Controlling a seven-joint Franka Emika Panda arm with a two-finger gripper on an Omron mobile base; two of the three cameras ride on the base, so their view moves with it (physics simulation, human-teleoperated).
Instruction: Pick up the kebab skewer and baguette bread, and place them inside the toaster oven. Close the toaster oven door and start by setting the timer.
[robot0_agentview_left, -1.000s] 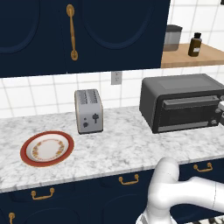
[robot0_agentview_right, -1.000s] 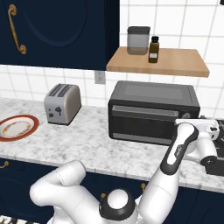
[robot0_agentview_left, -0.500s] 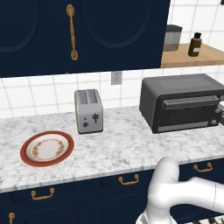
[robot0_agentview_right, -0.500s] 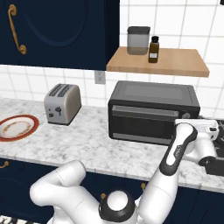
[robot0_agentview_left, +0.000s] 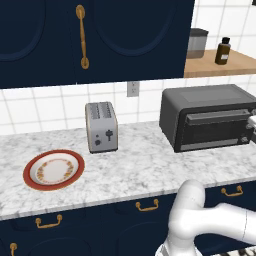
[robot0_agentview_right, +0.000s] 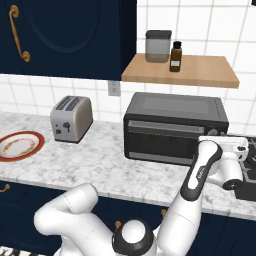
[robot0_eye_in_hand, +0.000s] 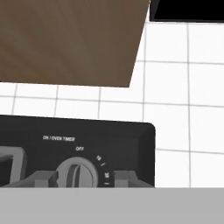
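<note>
closing in on the timer step, your gripper (robot0_eye_in_hand: 84, 178) sits at the right end of the toaster oven (robot0_agentview_right: 175, 127), its two dark fingertips (robot0_eye_in_hand: 43, 178) flanking the round timer knob (robot0_eye_in_hand: 78, 174) under the "on / oven timer" label. whether the jaws have already pinched the knob you cannot tell; they stand just beside it on either side.

the toaster oven door (robot0_agentview_right: 161, 139) stands shut, bar handle (robot0_agentview_right: 162, 126) across its top, so loading looks finished; the skewer and bread cannot be made out through the glass. the knob's pointer appears at "off".

the next move, as judged, calls for you to squeeze firmly on the knob and rotate the wrist toward the minute marks, keeping the hand square to the panel.

outward along the counter (robot0_agentview_left: 135, 170): the silver toaster (robot0_agentview_left: 101, 127) mid-counter, the red-rimmed plate (robot0_agentview_left: 54, 169) near the left front edge, bare.
</note>
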